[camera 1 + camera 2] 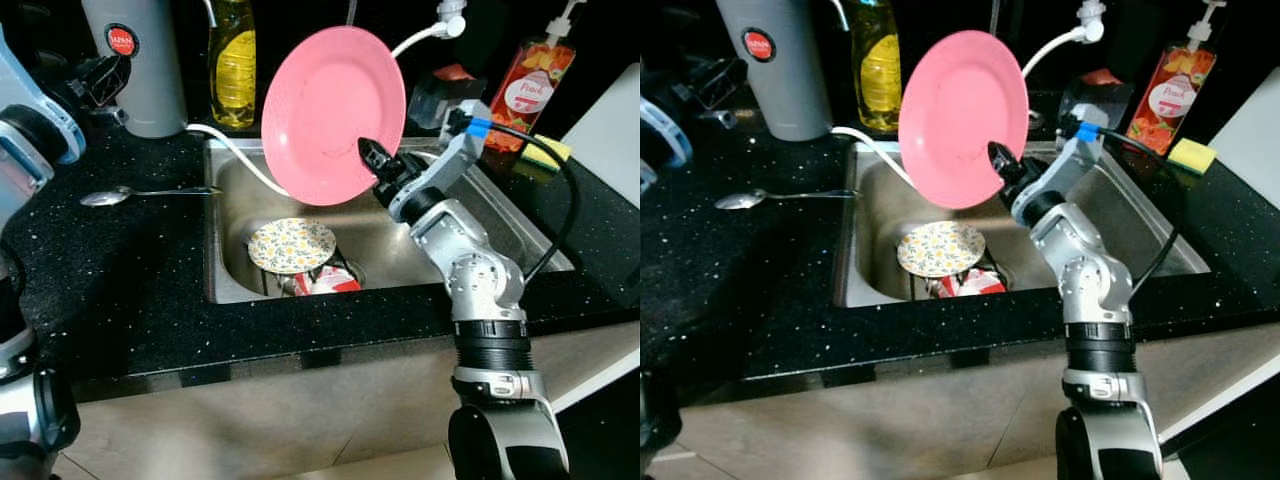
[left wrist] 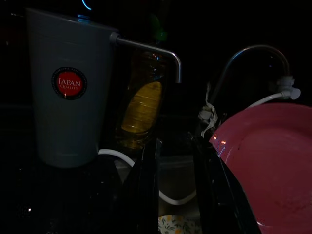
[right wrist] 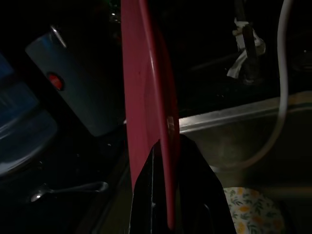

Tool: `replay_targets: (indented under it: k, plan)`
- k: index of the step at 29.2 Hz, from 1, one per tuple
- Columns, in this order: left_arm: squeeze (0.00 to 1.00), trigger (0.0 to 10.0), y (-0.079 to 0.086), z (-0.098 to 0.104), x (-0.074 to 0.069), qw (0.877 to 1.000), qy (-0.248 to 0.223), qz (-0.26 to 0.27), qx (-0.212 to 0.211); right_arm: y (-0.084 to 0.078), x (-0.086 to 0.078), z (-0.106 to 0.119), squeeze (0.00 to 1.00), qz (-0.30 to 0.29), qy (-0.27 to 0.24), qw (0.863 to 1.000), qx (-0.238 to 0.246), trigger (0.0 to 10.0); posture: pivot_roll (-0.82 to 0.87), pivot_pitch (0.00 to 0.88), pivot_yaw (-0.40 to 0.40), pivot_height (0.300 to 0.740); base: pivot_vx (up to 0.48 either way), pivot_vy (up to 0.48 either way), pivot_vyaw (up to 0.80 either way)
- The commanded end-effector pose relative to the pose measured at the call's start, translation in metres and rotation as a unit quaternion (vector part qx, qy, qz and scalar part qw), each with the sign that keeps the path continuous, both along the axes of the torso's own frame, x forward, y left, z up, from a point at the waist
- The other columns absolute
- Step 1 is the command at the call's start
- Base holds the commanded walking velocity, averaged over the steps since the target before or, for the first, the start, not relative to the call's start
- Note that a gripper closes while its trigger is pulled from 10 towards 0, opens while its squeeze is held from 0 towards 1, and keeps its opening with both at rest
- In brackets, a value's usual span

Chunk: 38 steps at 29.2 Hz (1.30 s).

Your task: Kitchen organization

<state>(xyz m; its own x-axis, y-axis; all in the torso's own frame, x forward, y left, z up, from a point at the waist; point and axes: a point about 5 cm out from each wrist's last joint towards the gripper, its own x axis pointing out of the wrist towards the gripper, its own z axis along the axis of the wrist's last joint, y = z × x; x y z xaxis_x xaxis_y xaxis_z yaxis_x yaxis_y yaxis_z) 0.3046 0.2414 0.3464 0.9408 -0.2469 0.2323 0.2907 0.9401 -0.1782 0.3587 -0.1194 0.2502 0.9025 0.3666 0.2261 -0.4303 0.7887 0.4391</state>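
Right end effector [image 1: 372,158] clamping pink plate [image 1: 330,110] rim, upright above sink [image 1: 225,280], clear of faucet [image 2: 253,53]

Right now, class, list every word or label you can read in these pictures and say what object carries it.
"JAPAN QUALITY": red round sticker on the grey jug on the counter.
"Peach": label of the orange pump bottle behind the sink; the smaller print under it is too blurred to read.
Yellow oil bottle: its label shows no legible text.
Pink plate, held in the right gripper: no writing.
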Motion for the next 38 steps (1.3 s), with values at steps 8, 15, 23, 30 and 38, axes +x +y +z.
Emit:
replay_targets:
  k: [8,15,23,30,38]
  plan:
    - [0.0,10.0,-0.001,0.0,0.002,1.0,-0.007,0.014,-0.011,-0.027,0.021,-0.025,0.0,-0.137,0.08,0.985,-0.062,10.0,0.12,0.0,-0.072,0.74,0.0,0.0,0.0]
    - [0.0,10.0,-0.018,-0.008,0.002,0.999,0.013,-0.03,0.022,-0.042,0.029,-0.057,0.0,-0.13,0.212,0.968,0.005,10.0,0.11,0.0,-0.075,0.74,0.0,0.0,0.0]
    - [0.0,10.0,-0.025,-0.012,0.001,0.999,0.014,-0.041,0.025,-0.036,0.03,-0.08,0.0,-0.103,0.291,0.949,0.063,10.0,0.12,0.0,-0.08,0.74,0.0,0.0,0.0]
    - [0.0,10.0,-0.025,-0.013,0.001,0.999,0.016,-0.041,0.029,-0.018,0.032,-0.08,0.53,-0.056,0.309,0.944,0.099,10.0,0.12,0.0,-0.08,0.74,0.0,0.0,0.0]
    - [0.0,10.0,-0.027,-0.014,0.0,0.999,0.015,-0.043,0.03,-0.004,0.03,-0.04,0.0,0.039,0.19,0.976,0.104,10.0,0.12,0.0,-0.085,0.74,0.0,0.0,0.0]
